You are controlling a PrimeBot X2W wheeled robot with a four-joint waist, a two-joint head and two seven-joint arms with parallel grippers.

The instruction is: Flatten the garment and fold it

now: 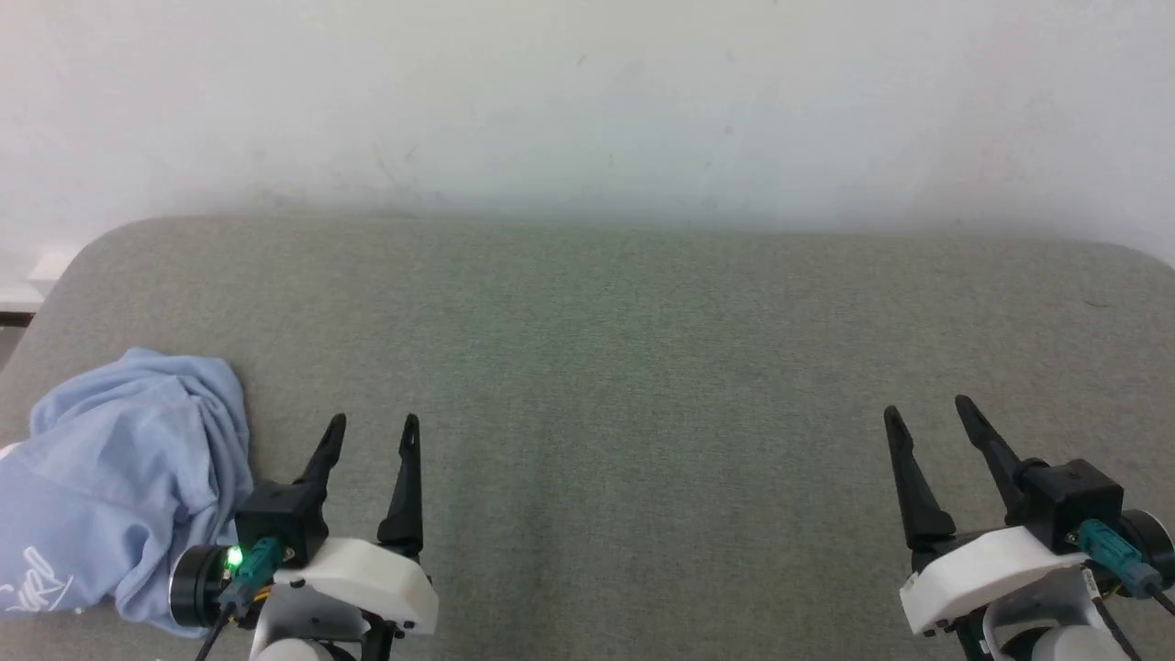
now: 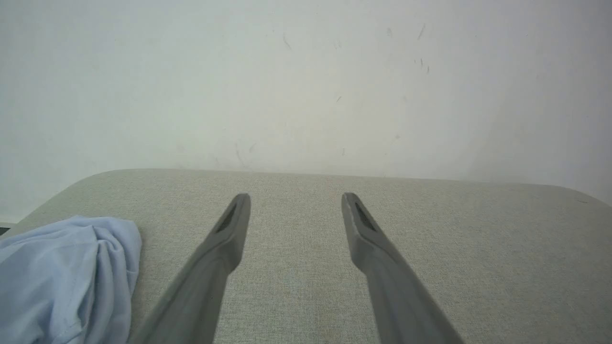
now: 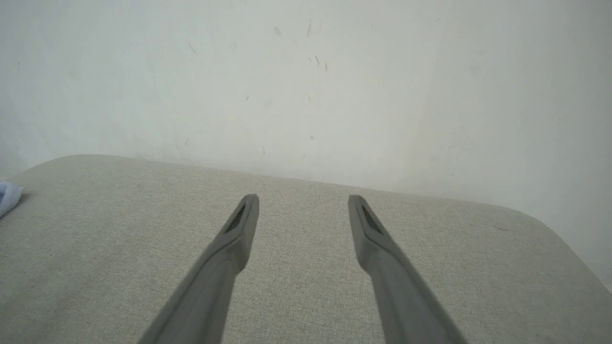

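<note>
The garment (image 1: 119, 477) is a light blue crumpled heap at the near left of the grey-green padded surface (image 1: 624, 367), with white cursive lettering on its lower left fold. My left gripper (image 1: 374, 424) stands open just right of the heap, nothing between its fingers. In the left wrist view the garment (image 2: 62, 282) lies at the lower left, beside the open left gripper (image 2: 294, 197). My right gripper (image 1: 925, 408) is open far to the right, over bare fabric. The right wrist view catches a sliver of the garment (image 3: 7, 198) at its left edge, far from the right gripper (image 3: 302, 198).
A pale wall (image 1: 587, 101) rises directly behind the padded surface. The surface has rounded far corners, and its left edge (image 1: 37, 312) runs close past the garment. A dark strip of floor shows beyond that edge.
</note>
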